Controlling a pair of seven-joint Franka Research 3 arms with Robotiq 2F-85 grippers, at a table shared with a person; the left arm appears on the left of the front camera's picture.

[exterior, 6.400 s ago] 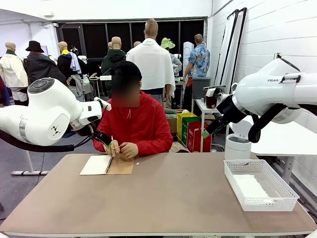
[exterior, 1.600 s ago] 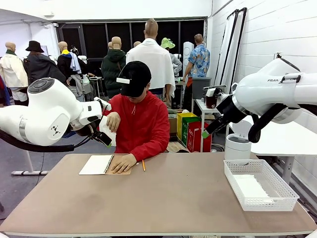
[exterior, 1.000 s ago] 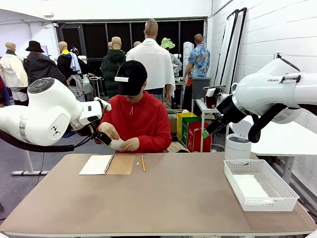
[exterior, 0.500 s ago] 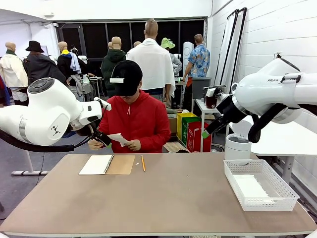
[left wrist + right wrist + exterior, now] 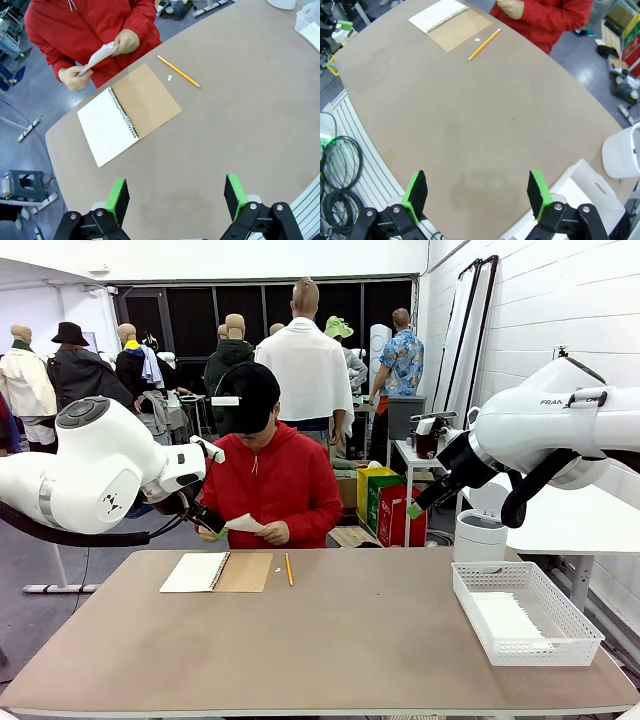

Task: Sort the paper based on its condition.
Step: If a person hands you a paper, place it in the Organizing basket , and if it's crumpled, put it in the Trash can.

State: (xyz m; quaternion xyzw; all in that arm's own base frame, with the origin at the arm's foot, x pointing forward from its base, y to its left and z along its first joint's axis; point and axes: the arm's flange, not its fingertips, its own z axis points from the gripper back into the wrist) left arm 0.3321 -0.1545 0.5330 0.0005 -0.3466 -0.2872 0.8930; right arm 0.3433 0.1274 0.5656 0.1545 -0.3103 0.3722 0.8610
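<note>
A person in a red top at the far side holds a white sheet of paper [image 5: 244, 524] in both hands above the table edge; the left wrist view shows the same paper [image 5: 99, 54] bent between the hands. Another flat sheet [image 5: 506, 617] lies in the white mesh basket [image 5: 570, 619]. My left gripper [image 5: 212, 525] hangs high over the far left of the table, close in front of the person's hands. Its jaws stand open and empty [image 5: 176, 200]. My right gripper [image 5: 414, 509] is raised at the right, also open and empty [image 5: 477, 192].
An open spiral notebook [image 5: 214, 572] with a brown cover lies at the far left, with a yellow pencil [image 5: 288, 568] beside it and a tiny white scrap [image 5: 170, 77] between them. A white bin [image 5: 480, 536] stands behind the basket. The table's middle and near side are bare.
The person's hands have shifted the sheet from close against the body to held out flatter between both hands. Neither arm has moved.
</note>
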